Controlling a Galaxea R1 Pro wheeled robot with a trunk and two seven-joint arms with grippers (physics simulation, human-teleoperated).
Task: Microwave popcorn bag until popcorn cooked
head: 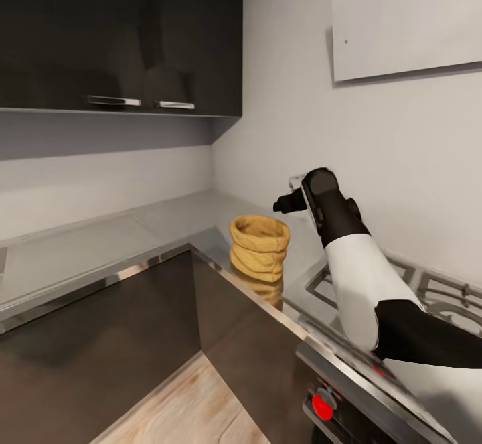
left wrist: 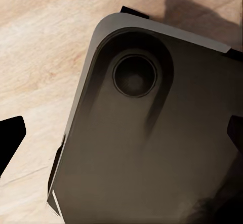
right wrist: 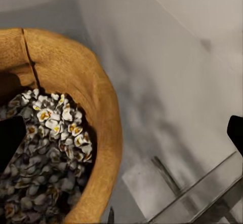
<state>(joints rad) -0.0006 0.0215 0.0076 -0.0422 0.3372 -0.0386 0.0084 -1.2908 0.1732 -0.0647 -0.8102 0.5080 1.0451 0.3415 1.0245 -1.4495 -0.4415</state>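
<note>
The mustard-tan popcorn bag (head: 260, 246) stands upright on the grey countertop (head: 100, 243), near its inner corner. My right gripper (head: 281, 203) hovers just above and to the right of the bag's rim, apart from it. In the right wrist view the bag (right wrist: 101, 107) is seen from above, with whitish popcorn (right wrist: 55, 148) inside. There the right gripper (right wrist: 121, 138) is open, its dark fingertips (right wrist: 11, 138) spread wide. My left gripper (left wrist: 121, 135) is open too, hanging over the robot's dark base (left wrist: 152, 158) and the wood floor. The microwave is out of view.
A gas hob (head: 428, 290) lies right of the bag, under my right arm, with a red knob (head: 323, 405) on its front. Dark upper cabinets (head: 120, 29) hang above the counter. The white slanted hood (head: 408, 22) is on the right wall. Light wood floor (head: 181, 404) lies below.
</note>
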